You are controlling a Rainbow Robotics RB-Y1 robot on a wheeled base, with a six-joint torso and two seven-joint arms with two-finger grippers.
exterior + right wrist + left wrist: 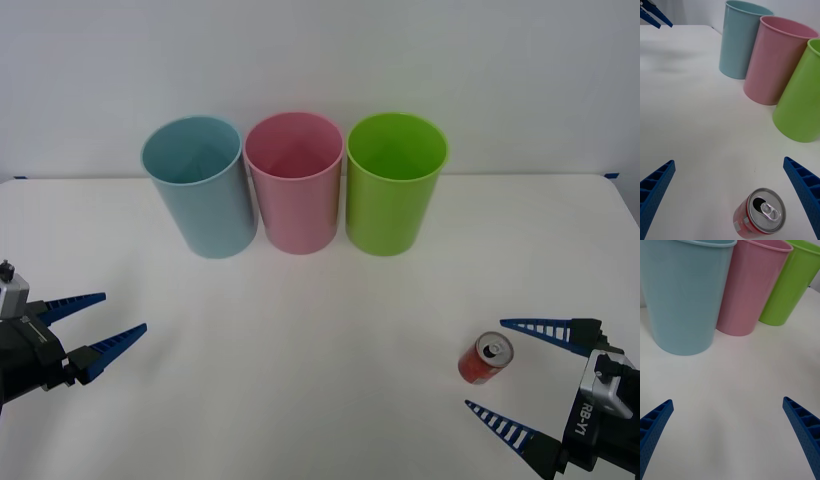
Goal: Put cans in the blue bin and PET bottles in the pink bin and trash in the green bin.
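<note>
Three bins stand in a row at the far side of the white table (300,340), blue bin (200,190) to my left, pink bin (295,185) in the middle, green bin (395,185) to my right, their walls touching or nearly so. One red can (486,359) stands upright on the table, well apart from them and near my right hand (520,375), whose fingers are spread wide on either side of it without touching. My left hand (95,325) waits low at the table's left edge, fingers also wide, holding nothing. By my reading the sorting has not begun: the can is still outside the blue bin, and I see no bottle or trash to place. The right wrist view shows the can's silver top with its pull tab and open mouth, between my right fingers. The left wrist view looks at bare table before the blue bin.
</note>
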